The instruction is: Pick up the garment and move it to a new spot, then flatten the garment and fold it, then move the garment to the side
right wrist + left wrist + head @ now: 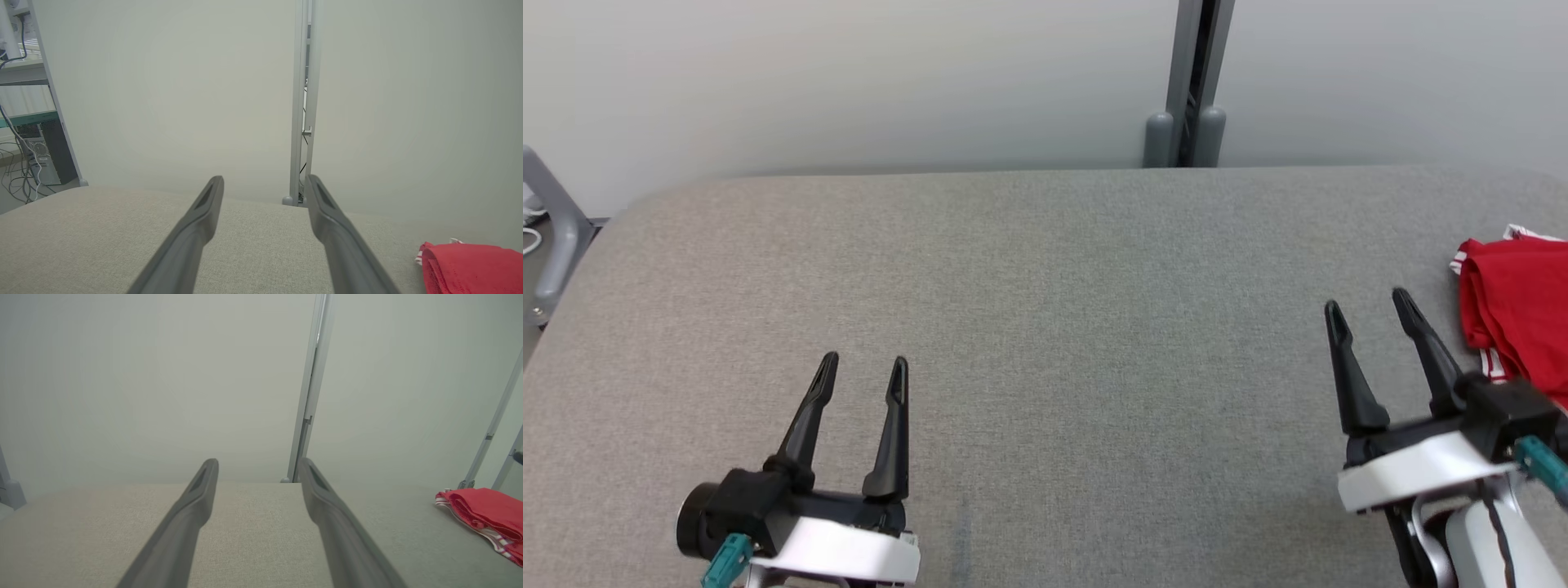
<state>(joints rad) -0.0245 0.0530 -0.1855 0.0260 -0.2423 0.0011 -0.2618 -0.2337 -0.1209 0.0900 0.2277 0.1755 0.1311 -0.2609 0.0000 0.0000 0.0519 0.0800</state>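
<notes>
The red garment (1517, 298) lies in a compact, layered bundle at the far right of the grey table (1045, 269), with white striped trim showing along its left and near edges. In the head view the frame cuts off its right part. The right gripper (1366, 301) hovers just left of the garment, its two dark fingers spread wide, pointing away from the robot with a slight lean to the left, and holding nothing. The fingers are apart from the cloth, though the gripper's black body overlaps the bundle's near corner in the head view, and I cannot tell whether they touch there. The left gripper (864, 362) sits well apart from the garment, over the near left part of the table, with its fingers also spread and nothing between them. In the left wrist view the garment appears low at the right, beyond the right-hand finger, lying flat on the cloth surface. In the right wrist view it sits at the bottom right corner, close beside that gripper. The table's middle is bare grey fabric. Behind the table stands a pale wall (849, 82) with a grey post (1194, 82) rising from the far edge. In the right wrist view a shelf with a computer (39, 163) and loose cables stands off to the left.
</notes>
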